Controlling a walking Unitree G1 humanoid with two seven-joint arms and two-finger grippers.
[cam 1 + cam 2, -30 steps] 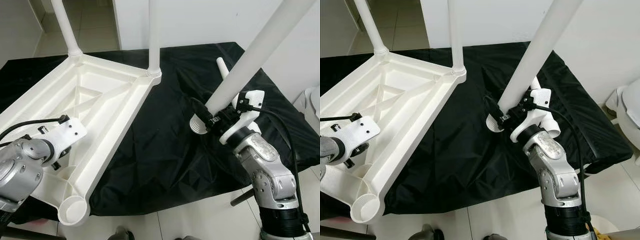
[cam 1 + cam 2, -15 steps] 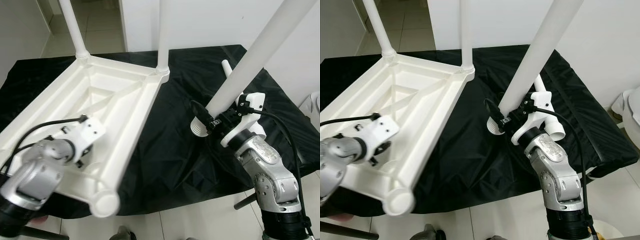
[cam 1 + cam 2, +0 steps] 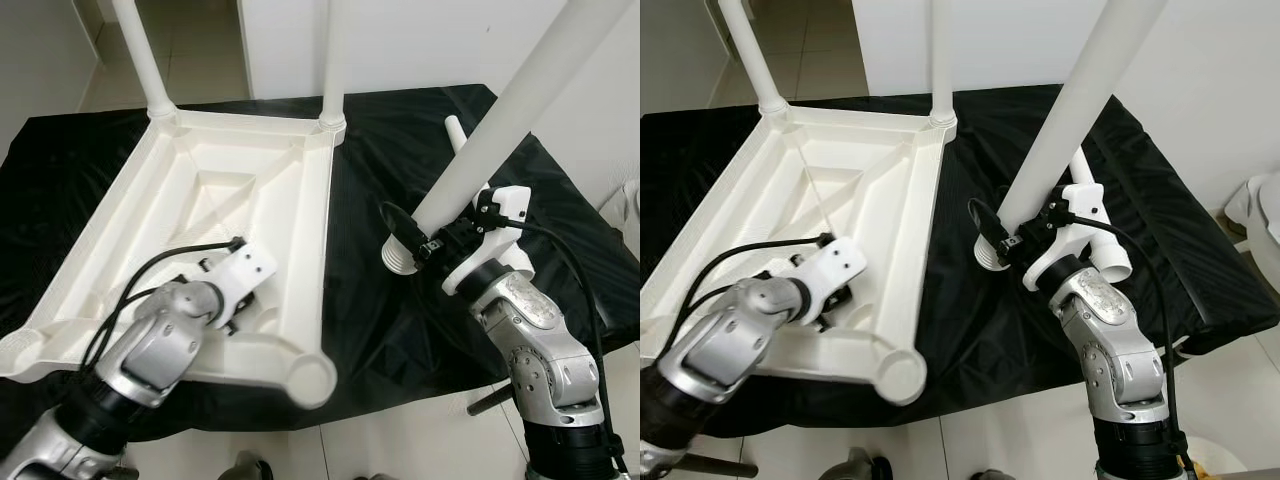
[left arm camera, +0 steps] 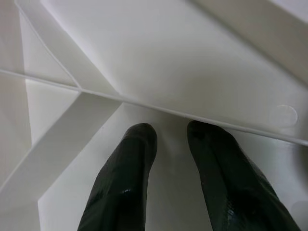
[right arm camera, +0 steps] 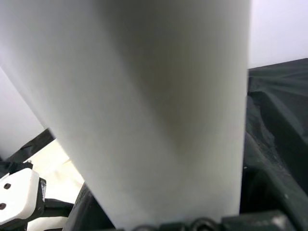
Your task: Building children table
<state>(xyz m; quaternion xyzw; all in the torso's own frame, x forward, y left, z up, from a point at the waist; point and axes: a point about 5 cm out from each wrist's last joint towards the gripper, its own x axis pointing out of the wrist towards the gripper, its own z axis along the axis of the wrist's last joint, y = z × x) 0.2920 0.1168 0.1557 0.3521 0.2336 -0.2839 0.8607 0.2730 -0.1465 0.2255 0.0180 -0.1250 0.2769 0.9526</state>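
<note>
The white plastic table top (image 3: 318,260) lies upside down on the black cloth, with two white legs (image 3: 333,60) standing in its far corners. An open round socket (image 3: 310,380) marks its near corner. My left gripper (image 4: 171,132) reaches down inside the ribbed underside, fingers slightly open, tips resting against a rib with nothing between them. To the right, my right gripper (image 3: 425,245) is shut on a third white leg (image 3: 490,130), which is tilted with its ribbed end (image 3: 398,255) well above the cloth. This leg (image 5: 144,106) looms close in the right wrist view.
Another loose white leg (image 3: 455,135) lies on the black cloth (image 3: 380,330) behind my right gripper. The cloth's front edge drops to a tiled floor (image 3: 400,440). A white wall stands behind, and a white fixture (image 3: 1260,215) at the far right.
The table top has swung round under my left gripper, its near corner sliding to the right. My left arm moved in with it. The right gripper still holds its leg in place.
</note>
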